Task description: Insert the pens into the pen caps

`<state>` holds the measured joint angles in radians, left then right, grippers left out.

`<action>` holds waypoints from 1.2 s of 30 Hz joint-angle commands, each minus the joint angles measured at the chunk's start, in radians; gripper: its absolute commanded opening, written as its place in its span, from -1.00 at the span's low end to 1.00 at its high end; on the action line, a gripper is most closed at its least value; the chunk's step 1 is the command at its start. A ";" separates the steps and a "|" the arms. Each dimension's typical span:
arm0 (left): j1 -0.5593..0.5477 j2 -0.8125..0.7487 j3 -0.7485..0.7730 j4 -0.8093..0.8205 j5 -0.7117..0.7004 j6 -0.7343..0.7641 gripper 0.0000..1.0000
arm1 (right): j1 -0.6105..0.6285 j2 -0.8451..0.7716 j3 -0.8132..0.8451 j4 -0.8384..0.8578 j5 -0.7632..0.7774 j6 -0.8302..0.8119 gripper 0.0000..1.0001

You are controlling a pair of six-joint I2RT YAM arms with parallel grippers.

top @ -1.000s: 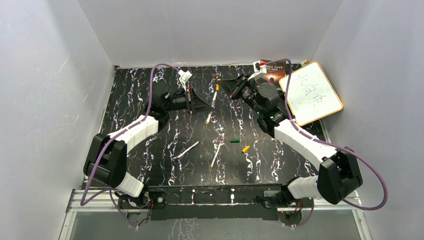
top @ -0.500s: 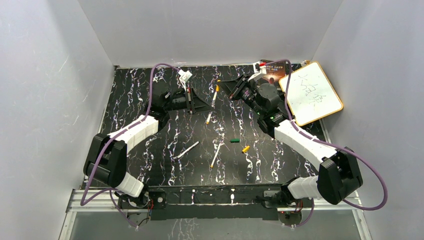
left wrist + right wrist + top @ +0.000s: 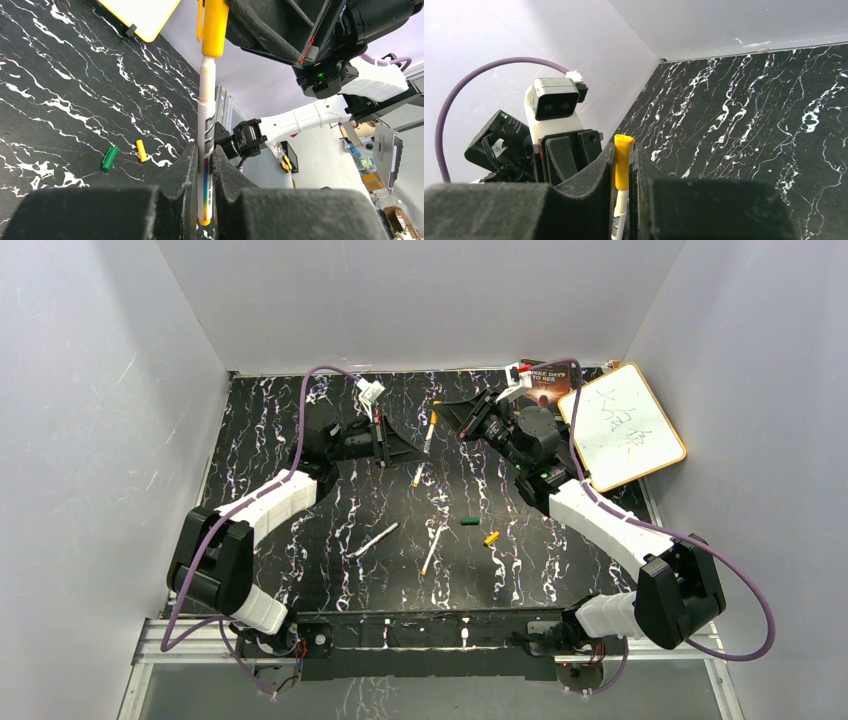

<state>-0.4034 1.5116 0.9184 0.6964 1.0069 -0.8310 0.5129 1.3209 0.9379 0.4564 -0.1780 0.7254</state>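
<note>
My left gripper (image 3: pixel 204 150) is shut on a whitish pen (image 3: pixel 206 100) and holds it above the table's far middle. My right gripper (image 3: pixel 623 150) is shut on a yellow-orange cap (image 3: pixel 623 160) that sits over the pen's tip. In the top view the held pen (image 3: pixel 429 435) spans between the left gripper (image 3: pixel 418 462) and the right gripper (image 3: pixel 443 408). Two more pens (image 3: pixel 377 538) (image 3: pixel 432 550) lie on the table nearer me. A green cap (image 3: pixel 468 521) and a yellow-orange cap (image 3: pixel 491 538) lie to their right. Both also show in the left wrist view: the green cap (image 3: pixel 110 158) and the yellow-orange cap (image 3: pixel 142 150).
A small whiteboard with an orange rim (image 3: pixel 622 425) leans at the far right corner, with a dark card (image 3: pixel 548 375) behind it. Grey walls close in the black marbled table (image 3: pixel 280 500) on three sides.
The right wrist has shifted very slightly. Both grippers keep their hold on the pen and the cap.
</note>
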 commanded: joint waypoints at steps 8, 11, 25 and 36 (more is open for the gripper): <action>-0.003 -0.002 0.054 0.050 0.003 0.003 -1.00 | -0.002 -0.001 -0.005 0.080 -0.046 0.026 -1.00; -0.003 -0.008 0.055 0.054 -0.025 0.013 -1.00 | -0.002 -0.001 -0.009 0.075 -0.043 0.033 -1.00; -0.004 -0.034 0.075 0.037 -0.205 0.091 -1.00 | 0.022 0.009 -0.046 0.126 -0.053 0.094 -1.00; -0.004 -0.041 0.108 -0.074 -0.121 0.208 -1.00 | 0.024 -0.022 -0.010 0.077 -0.009 0.027 -0.71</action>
<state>-0.4145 1.5131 0.9806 0.6346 0.8917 -0.6991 0.5190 1.3323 0.8989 0.5304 -0.1707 0.7856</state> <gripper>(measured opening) 0.071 0.121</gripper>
